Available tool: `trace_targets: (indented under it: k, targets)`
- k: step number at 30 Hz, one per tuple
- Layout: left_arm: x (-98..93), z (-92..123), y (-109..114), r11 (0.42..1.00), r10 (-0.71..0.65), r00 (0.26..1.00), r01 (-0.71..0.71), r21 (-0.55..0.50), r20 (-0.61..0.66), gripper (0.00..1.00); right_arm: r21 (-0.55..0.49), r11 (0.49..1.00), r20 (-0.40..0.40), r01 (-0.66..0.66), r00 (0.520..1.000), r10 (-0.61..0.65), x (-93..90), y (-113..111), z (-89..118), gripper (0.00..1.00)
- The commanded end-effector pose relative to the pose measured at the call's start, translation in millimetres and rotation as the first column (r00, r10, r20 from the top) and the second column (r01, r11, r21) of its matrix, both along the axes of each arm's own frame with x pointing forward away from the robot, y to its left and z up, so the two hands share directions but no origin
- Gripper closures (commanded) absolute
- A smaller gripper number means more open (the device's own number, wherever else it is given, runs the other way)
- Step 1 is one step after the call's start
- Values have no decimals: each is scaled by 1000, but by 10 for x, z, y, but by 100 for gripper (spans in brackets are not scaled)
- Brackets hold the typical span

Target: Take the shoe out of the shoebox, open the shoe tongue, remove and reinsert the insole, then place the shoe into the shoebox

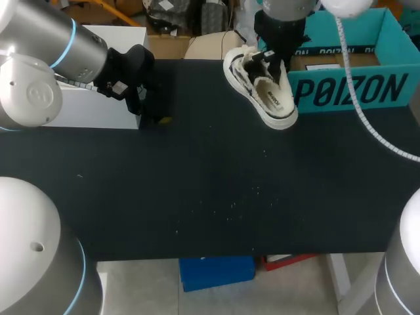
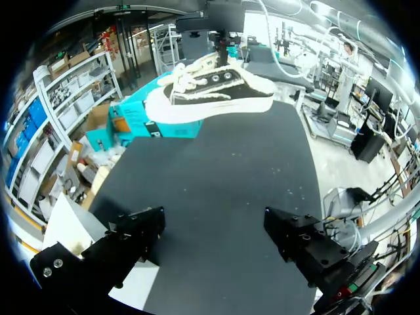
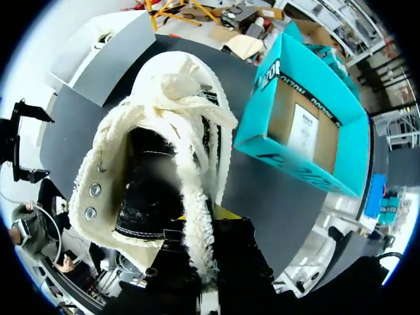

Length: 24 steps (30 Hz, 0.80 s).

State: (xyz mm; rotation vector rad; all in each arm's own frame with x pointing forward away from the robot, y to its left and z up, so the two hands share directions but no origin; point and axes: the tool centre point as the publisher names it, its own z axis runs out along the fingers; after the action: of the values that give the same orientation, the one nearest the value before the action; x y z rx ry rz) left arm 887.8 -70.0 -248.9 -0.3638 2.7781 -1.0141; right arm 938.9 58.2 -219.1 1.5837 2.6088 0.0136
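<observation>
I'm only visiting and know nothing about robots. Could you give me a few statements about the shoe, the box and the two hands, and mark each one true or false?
1. The white-and-black fleece-trimmed sneaker lies inside the teal cardboard shoebox. False: it is outside the box, just beside it.
2. The right hand grips the sneaker. True.
3. The left hand holds the insole. False: it is open and empty, over the black table top, far from the sneaker.
4. The teal cardboard shoebox has no lid on and its inside shows. True.
</observation>
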Motion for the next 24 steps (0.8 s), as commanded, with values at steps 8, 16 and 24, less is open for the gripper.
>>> trace_targets:
  k: [8, 16, 24]
  targets:
    - [-9, -1, -2, 1000, 3, 1000, -3, 2, 1, 0, -77, 736, -88, -672, 740, 666, -42, -32, 338, 100]
    - [-9, -1, -2, 1000, 3, 1000, -3, 2, 1, 0, -77, 736, -88, -672, 740, 666, -42, -32, 338, 100]
    - [-9, -1, -2, 1000, 3, 1000, -3, 2, 1, 0, -96, 733, -115, -673, 739, 663, 184, -201, 276, 100]
